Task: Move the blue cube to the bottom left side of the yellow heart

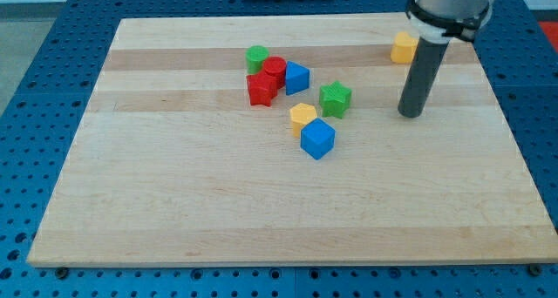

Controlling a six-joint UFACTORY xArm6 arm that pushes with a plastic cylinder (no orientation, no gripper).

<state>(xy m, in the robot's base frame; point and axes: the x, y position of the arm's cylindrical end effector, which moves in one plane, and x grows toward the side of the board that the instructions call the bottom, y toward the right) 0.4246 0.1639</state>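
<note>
The blue cube (317, 138) lies near the board's middle, touching a yellow block (302, 115) at its upper left. Another yellow block (403, 47), which looks like the heart, lies alone near the view's top right. My tip (411, 115) rests on the board below that yellow block and well to the right of the blue cube, touching no block. A green star (335, 98) lies between the tip and the middle cluster.
Up and left of the cube is a tight group: a second blue block (297, 77), a red cylinder (275, 70), a red star (260, 89) and a green block (256, 57). The wooden board (174, 185) sits on a blue perforated table.
</note>
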